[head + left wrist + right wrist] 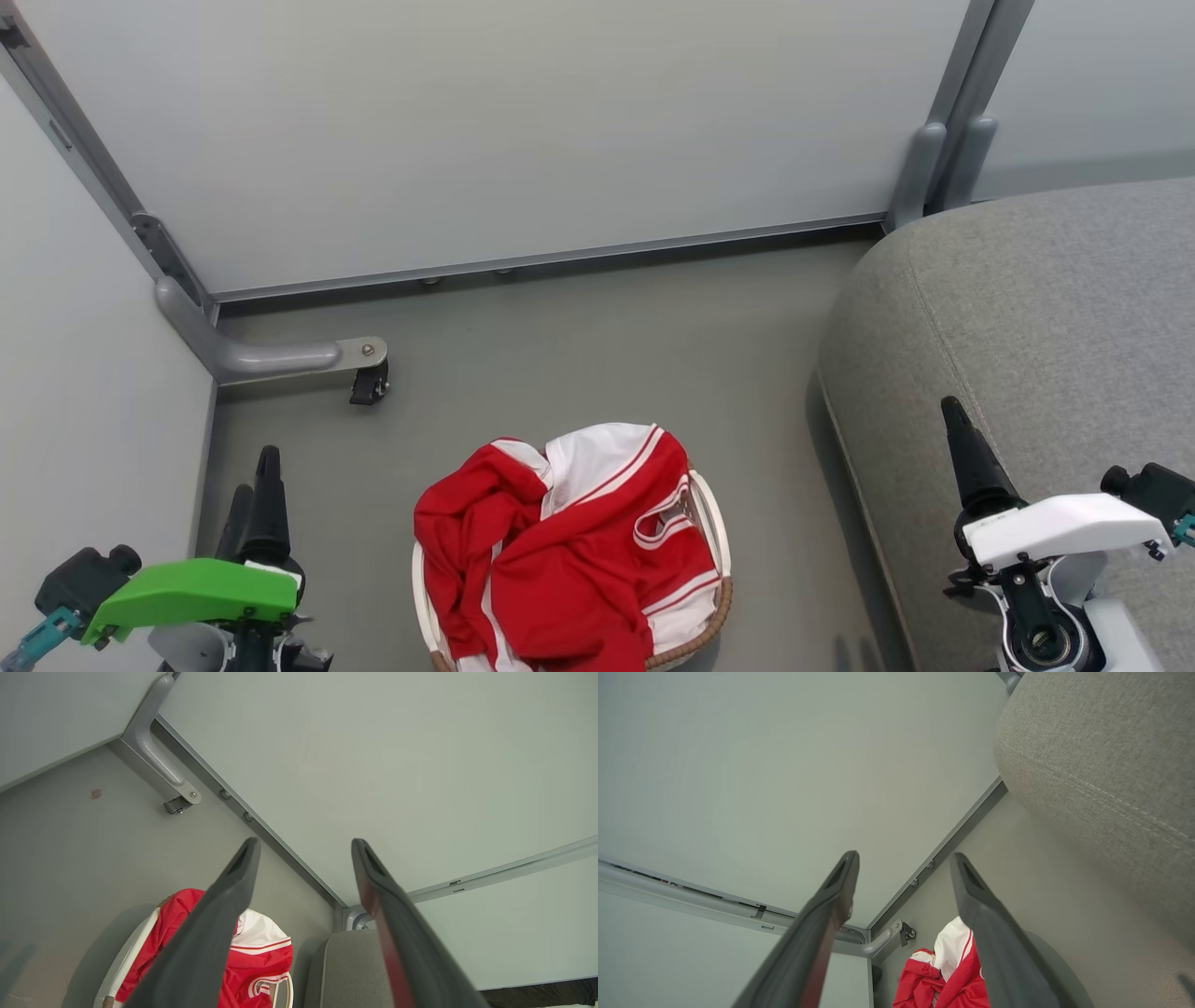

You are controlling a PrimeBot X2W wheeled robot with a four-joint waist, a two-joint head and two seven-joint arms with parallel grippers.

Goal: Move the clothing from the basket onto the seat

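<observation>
The clothing point(569, 551), bright red with white panels and striped trim, is heaped in the basket point(717, 523) on the floor at the bottom centre of the head view and spills over its left rim. The grey seat point(1036, 317) rises at the right. My left gripper point(254, 476) hangs open at the lower left, well left of the basket, nothing between its fingers. My right gripper point(954, 411) is open over the seat's front edge. The left wrist view shows the clothing point(261, 961), the basket point(128, 956) and the seat point(350, 966). The right wrist view shows the clothing point(948, 970) and the seat point(1101, 765).
Pale partition panels point(485, 121) close off the back and left. A grey metal foot with a black caster point(369, 383) juts onto the floor behind the basket at the left. Bare grey floor point(607, 345) lies between basket, panels and seat.
</observation>
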